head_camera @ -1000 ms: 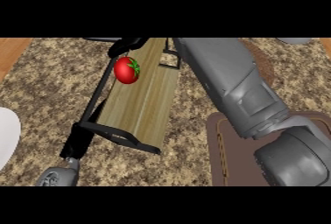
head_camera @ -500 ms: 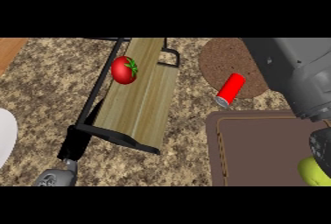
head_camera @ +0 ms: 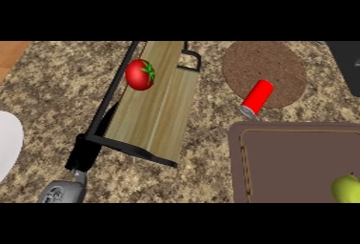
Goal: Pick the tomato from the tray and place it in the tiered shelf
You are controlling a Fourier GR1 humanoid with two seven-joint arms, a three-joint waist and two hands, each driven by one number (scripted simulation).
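Nearest me on the right, a green fruit sits on the brown tray, right at the view's lower right corner, where the edge cuts it off. The tray fills the near right part of the counter, and what I can see of its surface beyond the fruit is plain brown.

At the near left, my left hand comes up from the grey wrist as a narrow black shape seen edge-on. Its tip reaches just past the near left corner of the shelf, in under the black rail. I cannot tell how far open it is, and I see nothing in it. Left of it, a white plate shows only partly at the view's left edge.

The shelf runs away from me on a slant, its near end to the left and its far end more to the right. It has a pale wooden board inside a black frame.

The tomato is on that board, toward the far end. It rests against the black rail on the left side, with its green stalk turned to the right. It is well apart from my hand.

Right of the shelf and beyond the tray, a red can lies on its side at an angle. Its far end is on a round brown mat, and its grey near end reaches past the mat's rim over the counter.

At the far right corner there is a dark object that I cannot make out. At the far left corner a strip of wood borders the counter.
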